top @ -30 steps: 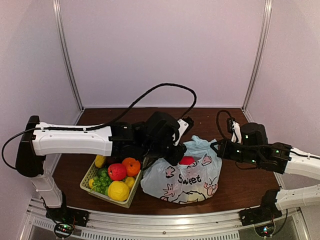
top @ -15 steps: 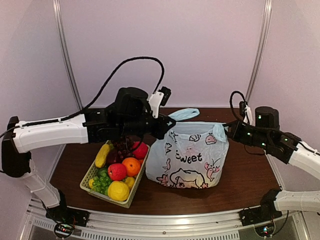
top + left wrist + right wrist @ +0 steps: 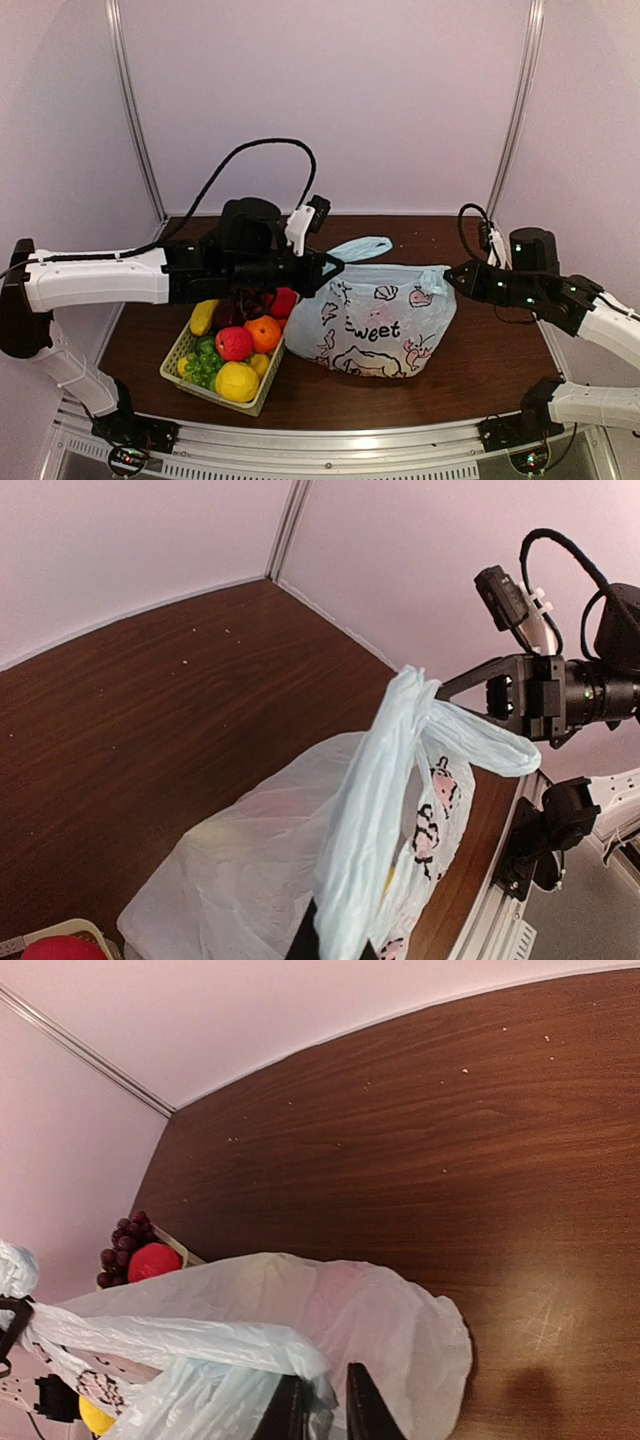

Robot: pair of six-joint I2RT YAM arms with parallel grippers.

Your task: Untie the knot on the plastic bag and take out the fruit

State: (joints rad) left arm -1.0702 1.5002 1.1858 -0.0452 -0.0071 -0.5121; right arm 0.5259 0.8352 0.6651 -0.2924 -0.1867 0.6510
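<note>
Over the brown tabletop (image 3: 480,350) both arms reached toward each other. The left claw (image 3: 325,268) was clamped on the thin pale blue plastic bag (image 3: 385,320); the right claw (image 3: 450,276) touched it, grip unclear.

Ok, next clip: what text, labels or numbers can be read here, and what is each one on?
"weet": dark print on the side of the pale blue plastic bag, among cartoon drawings, seen from the top camera. Anything before the "w" is lost in a crease.
The wrist views show only parts of the bag's drawings, no letters.
No other words, brands or numbers can be read in any view.
</note>
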